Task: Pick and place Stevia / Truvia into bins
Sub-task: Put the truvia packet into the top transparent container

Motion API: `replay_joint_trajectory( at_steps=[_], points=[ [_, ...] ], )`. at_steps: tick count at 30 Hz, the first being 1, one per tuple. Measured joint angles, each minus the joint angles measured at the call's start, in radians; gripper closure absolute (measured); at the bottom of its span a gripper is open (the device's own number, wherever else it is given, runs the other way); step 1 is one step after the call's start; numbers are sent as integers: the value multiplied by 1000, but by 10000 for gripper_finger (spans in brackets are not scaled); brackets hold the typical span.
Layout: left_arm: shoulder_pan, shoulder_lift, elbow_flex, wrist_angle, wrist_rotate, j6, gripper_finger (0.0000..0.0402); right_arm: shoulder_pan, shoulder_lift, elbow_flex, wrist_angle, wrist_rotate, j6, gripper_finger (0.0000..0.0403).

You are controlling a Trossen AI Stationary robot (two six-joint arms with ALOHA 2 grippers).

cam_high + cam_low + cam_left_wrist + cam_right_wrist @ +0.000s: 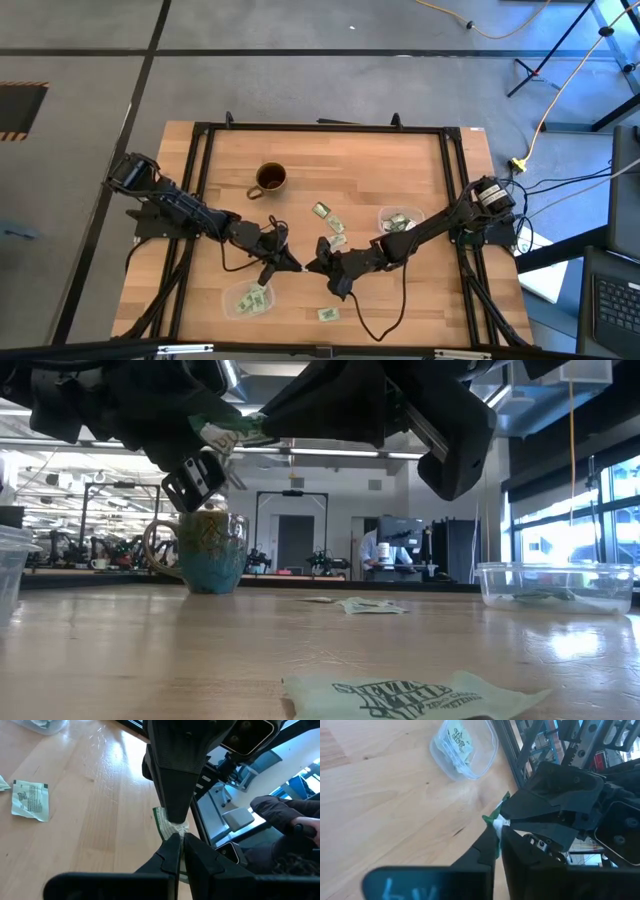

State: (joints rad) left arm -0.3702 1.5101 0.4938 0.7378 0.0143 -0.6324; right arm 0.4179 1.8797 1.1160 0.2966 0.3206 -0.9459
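Observation:
Both grippers meet above the table's near middle, each shut on the same green and white Stevia sachet point(167, 822). My left gripper point(292, 262) comes from the left and my right gripper point(316, 266) from the right. The low view shows the sachet point(230, 432) held well above the tabletop. Loose sachets point(335, 228) lie flat mid-table, and another one point(327, 314) lies near the front edge. One clear bin point(250, 298) with sachets stands near the front left. The other bin point(400, 220) stands to the right. My left gripper pinches one end of the sachet point(173, 831) between its two fingers, reaching from the table's left, slanting slightly down. The sachet is lifted clear of the table. My right gripper pinches the sachet's opposite end point(496, 822) between its two fingers, coming from the table's right, slanting down. The sachet spans the short gap between the two grippers.
A brown and teal mug point(270, 180) stands at the far left of the middle. A black frame point(320, 128) runs round the tabletop. Bare wood lies between the mug and the front bin. A person point(285, 815) sits beyond the table.

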Motion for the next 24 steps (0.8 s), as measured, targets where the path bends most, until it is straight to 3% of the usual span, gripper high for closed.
replay_joint_trajectory(
  at_steps=[5,11,18,24],
  points=[
    [0,0,0,-1,-1,9,384,0,0,0,0,-1,-1,398],
    [-2,0,0,-1,-18,175,378,4,0,0,-1,2,2,392],
    [-1,0,0,10,-48,329,345,38,1,0,-20,120,1,394],
    [-1,-4,0,74,-54,464,324,62,1,0,-106,139,83,394]
  ],
)
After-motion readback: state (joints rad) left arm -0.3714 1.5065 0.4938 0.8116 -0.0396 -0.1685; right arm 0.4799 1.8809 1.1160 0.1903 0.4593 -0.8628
